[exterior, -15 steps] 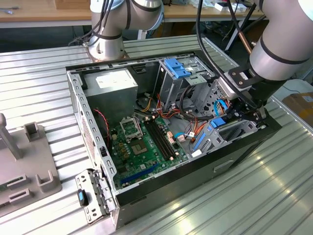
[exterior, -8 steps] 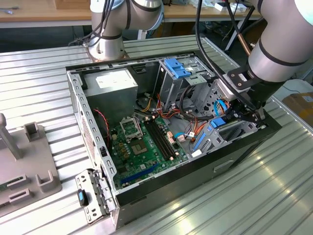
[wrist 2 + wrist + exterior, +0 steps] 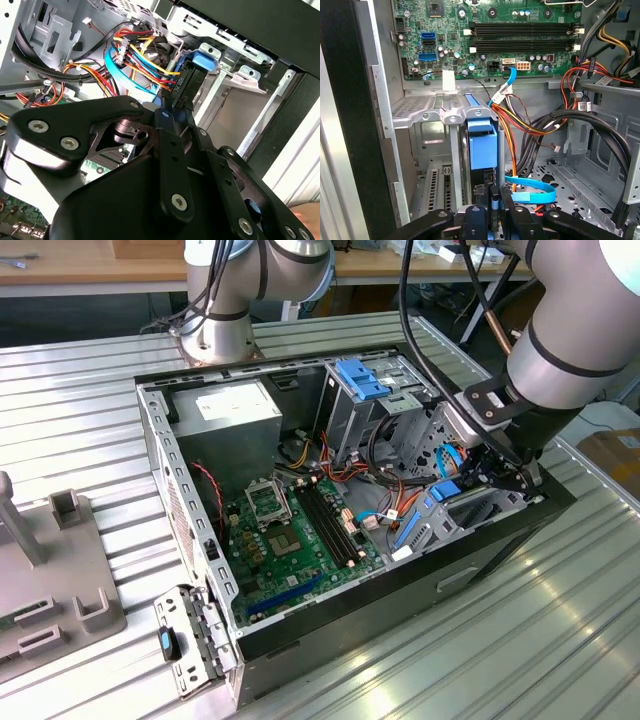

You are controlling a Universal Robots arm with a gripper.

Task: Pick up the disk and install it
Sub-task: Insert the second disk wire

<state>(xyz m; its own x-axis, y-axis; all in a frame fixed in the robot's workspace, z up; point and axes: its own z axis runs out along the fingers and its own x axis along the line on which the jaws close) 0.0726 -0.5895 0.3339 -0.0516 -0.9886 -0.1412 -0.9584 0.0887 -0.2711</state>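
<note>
I work over a ribbed, silvery metal table whose long grooves run under an open black computer case. Behind it stands a wooden workbench with cluttered tools, and my arm's base is bolted at the table's far edge. On the exterior view's left sits a grey fixture block with upright pegs, and a small metal bracket with a blue tab leans against the case's near corner.

Inside the case lie the green motherboard, a grey power supply with a white label too small to read, and a light blue ribbed latch on top of the metal cage.

My gripper reaches into the drive bay corner on the exterior view's right. In the first wrist view my fingers are pressed together on the thin edge of the disk, which stands on edge, its blue carrier frame sitting in a slot of the silver drive cage just below the motherboard. In the second wrist view the disk runs ahead of my fingers toward the bay, beside a bundle of red, yellow and orange wires and a flat blue cable. A line of white print runs along the disk's dark edge; I cannot read it.
</note>
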